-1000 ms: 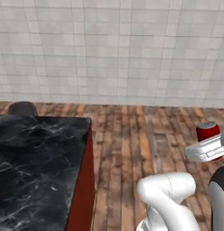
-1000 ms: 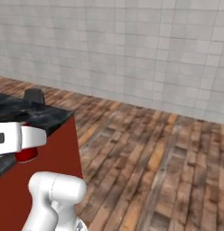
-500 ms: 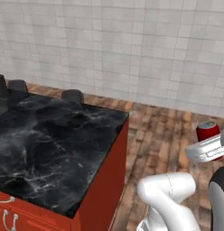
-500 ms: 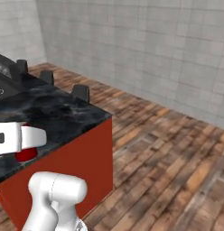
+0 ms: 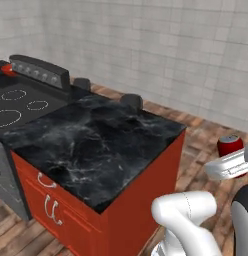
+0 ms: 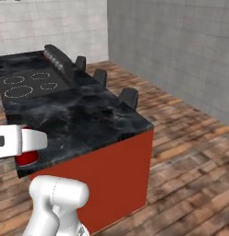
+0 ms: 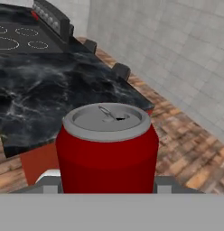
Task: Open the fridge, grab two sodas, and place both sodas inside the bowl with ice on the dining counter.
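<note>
HELD: fingers [image 7: 107,187] clamp red soda [image 7: 107,149], upright, at 6 o'clock in hand view | AHEAD: black marble surface [image 5: 101,145] from 9 to 11 o'clock, cooktop [image 6: 31,83] beyond | RISK: can may slip or strike surface edge if carried low

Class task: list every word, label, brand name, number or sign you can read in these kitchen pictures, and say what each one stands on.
None can be read.
Red soda can, held in the claw: plain red side, bare silver top, no brand or lettering.
Stove control panel: knobs, no legible marks.
Cooktop: white burner rings, no numbers.
Marble counter: only white veins.
</note>
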Controlling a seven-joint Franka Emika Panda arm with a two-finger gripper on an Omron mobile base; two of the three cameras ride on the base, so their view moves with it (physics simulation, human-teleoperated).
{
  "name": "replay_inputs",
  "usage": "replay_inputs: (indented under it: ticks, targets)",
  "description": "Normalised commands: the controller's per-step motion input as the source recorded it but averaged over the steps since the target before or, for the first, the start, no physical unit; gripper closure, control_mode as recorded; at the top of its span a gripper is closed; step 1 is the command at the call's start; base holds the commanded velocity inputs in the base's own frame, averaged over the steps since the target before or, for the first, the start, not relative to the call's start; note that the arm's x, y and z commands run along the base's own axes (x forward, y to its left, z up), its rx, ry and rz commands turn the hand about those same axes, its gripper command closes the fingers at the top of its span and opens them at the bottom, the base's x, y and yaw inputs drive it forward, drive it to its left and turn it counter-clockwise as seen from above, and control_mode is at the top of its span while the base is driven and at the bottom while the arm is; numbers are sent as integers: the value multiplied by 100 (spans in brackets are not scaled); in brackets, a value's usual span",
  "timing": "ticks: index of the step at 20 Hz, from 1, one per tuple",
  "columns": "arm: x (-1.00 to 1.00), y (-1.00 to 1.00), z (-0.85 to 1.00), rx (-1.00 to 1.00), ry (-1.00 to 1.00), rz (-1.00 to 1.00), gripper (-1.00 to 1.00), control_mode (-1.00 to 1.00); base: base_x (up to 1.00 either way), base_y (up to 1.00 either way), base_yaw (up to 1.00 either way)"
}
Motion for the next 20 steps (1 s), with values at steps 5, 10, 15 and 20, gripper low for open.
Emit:
replay_inputs:
  ticks: [5, 10, 15, 20]
  targets:
    - [0, 0, 0, 0, 0, 0, 100, 100, 6, 9, 51]
    - [0, 0, 0, 0, 0, 0, 100, 100, 17, 5, 45]
    - [0, 0, 0, 0, 0, 0, 100, 100, 35, 1, 32]
    - [0, 0, 0, 0, 0, 0, 100, 100, 39, 0, 28]
